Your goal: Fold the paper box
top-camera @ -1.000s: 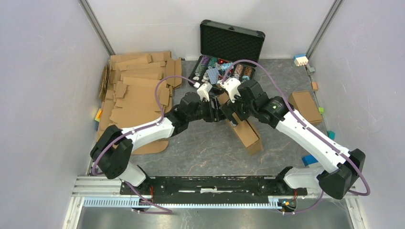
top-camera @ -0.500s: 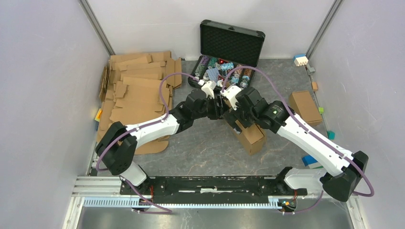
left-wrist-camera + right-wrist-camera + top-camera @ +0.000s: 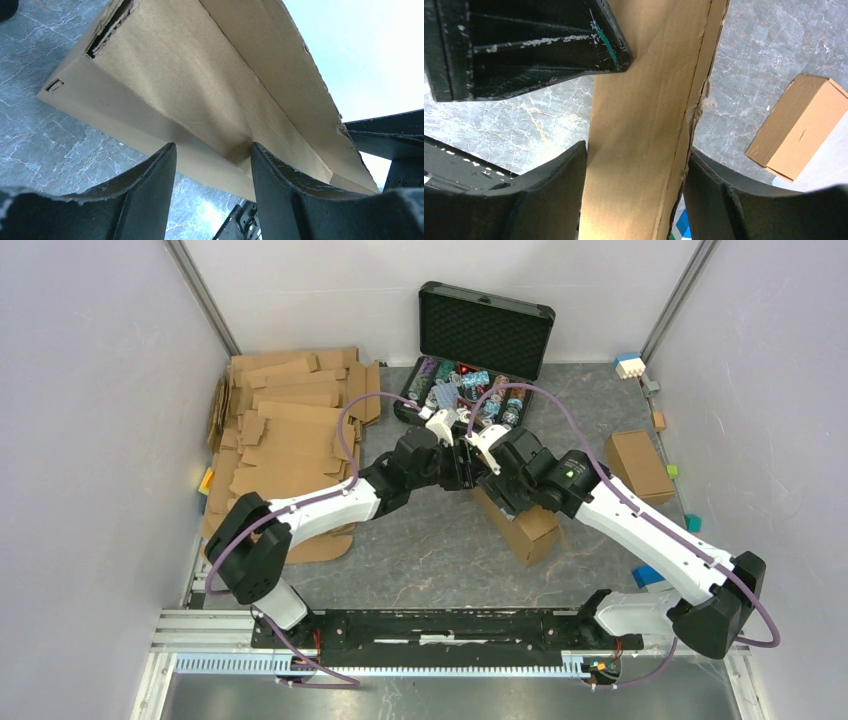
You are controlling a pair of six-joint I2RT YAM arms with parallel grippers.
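The paper box is a long brown cardboard box lying slantwise on the grey table, its far end under both grippers. My right gripper straddles it from above. In the right wrist view the fingers are at the sides of the paper box, and the right gripper is still closing on it. My left gripper meets the same end from the left. In the left wrist view the left gripper is open, its tips against the side wall of the paper box, one tip at an inner fold.
An open black case with poker chips stands at the back. Flat cardboard sheets are piled at the left. A small closed brown box sits at the right, with coloured blocks along the right wall and a blue block.
The right gripper has narrowed from wide open onto the box. The right wrist has moved slightly away from the case, and the box's near end has shifted a little.
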